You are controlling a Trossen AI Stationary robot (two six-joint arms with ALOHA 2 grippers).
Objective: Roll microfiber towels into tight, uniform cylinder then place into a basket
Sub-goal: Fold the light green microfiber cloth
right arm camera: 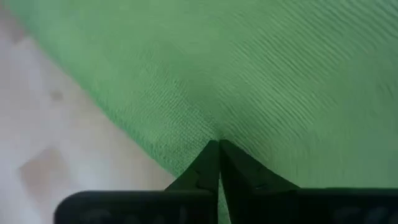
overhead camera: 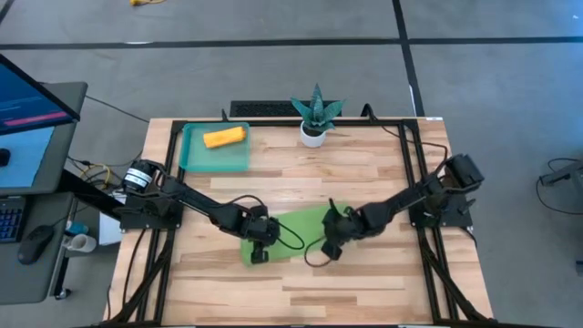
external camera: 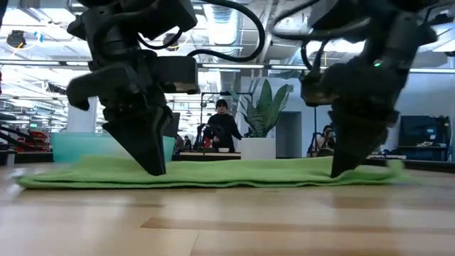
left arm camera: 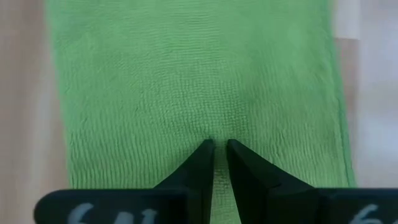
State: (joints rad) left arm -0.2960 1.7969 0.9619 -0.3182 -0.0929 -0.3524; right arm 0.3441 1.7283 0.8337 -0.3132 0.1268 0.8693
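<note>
Wrist views show both fingers (left arm camera: 219,148) (right arm camera: 219,146) pinched on green towel (overhead camera: 301,228), its edges visible.

Overhead, table-level and close wrist views share the green towel (overhead camera: 296,230).

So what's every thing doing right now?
Green towel: flat on the table, not rolled.
Orange towel: rolled up, lying in the basket.
Left tool: nearly shut, pinching the green towel.
Right tool: shut, pinching the green towel near its edge.
Plant: upright in its white pot.
</note>
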